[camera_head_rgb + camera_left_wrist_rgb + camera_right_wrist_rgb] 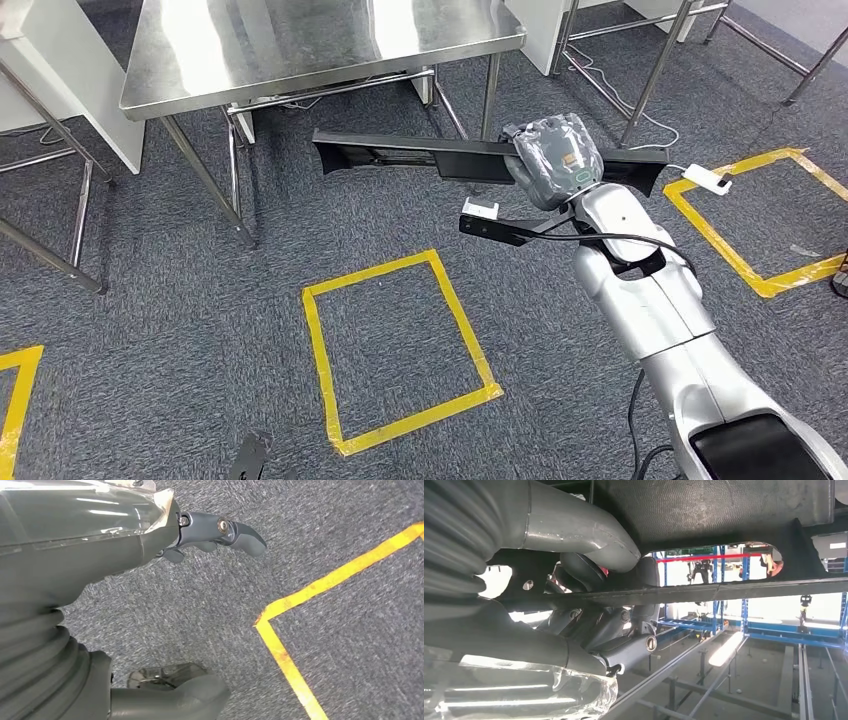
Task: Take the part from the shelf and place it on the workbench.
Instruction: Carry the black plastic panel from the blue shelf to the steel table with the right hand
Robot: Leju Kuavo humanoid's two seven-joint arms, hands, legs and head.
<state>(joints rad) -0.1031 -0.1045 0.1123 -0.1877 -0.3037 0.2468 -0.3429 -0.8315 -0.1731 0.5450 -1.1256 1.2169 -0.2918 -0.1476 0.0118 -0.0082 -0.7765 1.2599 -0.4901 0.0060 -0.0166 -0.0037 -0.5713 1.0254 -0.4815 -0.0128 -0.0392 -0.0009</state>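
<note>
Your right hand (pixel 553 160) is gripping the long black part (pixel 400 155) over open carpet, just short of the desk (pixel 300 75) edge; your left hand (pixel 220 535) is hanging with fingers loosely apart.

The left hand (pixel 150 545) hangs empty, fingers (pixel 235 532) loosely extended, above grey carpet (pixel 200 605) beside a yellow tape corner (pixel 265 622)

Bright, even light; backlit wrist glare

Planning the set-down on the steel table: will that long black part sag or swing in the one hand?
The black part looks stiff: it spans straight either side of the right hand with no droop. Held off-centre, its longer end may tip. Its thin, cut-out section suggests it is fairly light.
</note>
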